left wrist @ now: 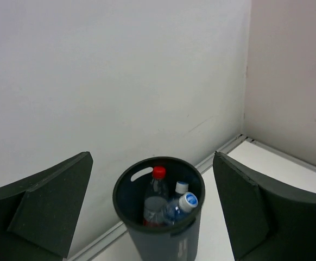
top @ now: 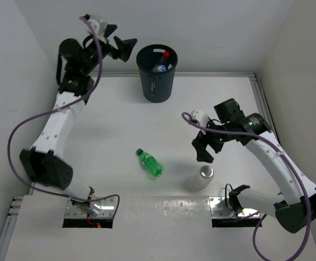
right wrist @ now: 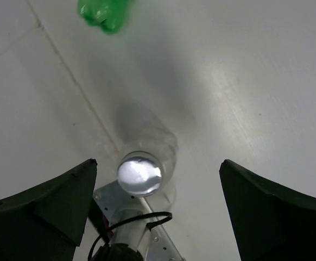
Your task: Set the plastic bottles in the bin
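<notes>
Bright, even, diffuse light fills every view. The bin point(top: 157, 81) casts only a faint shadow at its foot; well nearer than it, glare streaks the table point(top: 120, 136).

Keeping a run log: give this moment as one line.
bin: three bottles inside | table: green bottle, silver-topped bottle | left gripper: open, near bin | right gripper: open, over silver-topped bottle
</notes>
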Controlling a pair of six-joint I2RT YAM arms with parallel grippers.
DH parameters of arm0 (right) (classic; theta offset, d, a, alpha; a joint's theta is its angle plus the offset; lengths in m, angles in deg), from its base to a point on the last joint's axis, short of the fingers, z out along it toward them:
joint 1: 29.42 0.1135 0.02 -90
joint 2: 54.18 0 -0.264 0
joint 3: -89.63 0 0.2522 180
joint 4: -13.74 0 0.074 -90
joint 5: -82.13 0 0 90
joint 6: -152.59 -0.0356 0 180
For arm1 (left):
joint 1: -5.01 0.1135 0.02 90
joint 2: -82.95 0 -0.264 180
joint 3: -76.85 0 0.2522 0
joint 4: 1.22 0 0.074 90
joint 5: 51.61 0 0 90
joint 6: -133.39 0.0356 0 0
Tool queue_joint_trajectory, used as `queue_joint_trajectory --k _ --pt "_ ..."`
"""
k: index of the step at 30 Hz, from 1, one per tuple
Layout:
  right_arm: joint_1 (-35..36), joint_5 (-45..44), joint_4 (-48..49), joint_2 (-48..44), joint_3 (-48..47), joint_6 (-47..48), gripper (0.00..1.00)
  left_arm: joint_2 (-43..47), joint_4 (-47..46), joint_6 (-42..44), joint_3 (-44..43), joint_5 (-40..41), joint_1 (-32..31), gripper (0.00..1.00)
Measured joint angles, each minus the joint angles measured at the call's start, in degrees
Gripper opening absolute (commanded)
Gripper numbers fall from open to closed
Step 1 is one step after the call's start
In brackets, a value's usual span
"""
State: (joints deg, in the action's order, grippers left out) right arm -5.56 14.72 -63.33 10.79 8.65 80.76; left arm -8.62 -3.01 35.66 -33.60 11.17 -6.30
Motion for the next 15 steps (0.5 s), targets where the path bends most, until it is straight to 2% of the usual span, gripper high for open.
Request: queue_joint_trajectory --k 7,15 --pt "11.8 -4.7 -6.1 -1.1 3.8 2.3 0.87 25.4 3.3 3.5 20.6 -3.6 1.3 1.00" --pt "15.4 -11.1 -7.6 0.1 9.6 2.9 0.90 33.4 12.3 4.0 30.2 -3.5 1.4 1.00"
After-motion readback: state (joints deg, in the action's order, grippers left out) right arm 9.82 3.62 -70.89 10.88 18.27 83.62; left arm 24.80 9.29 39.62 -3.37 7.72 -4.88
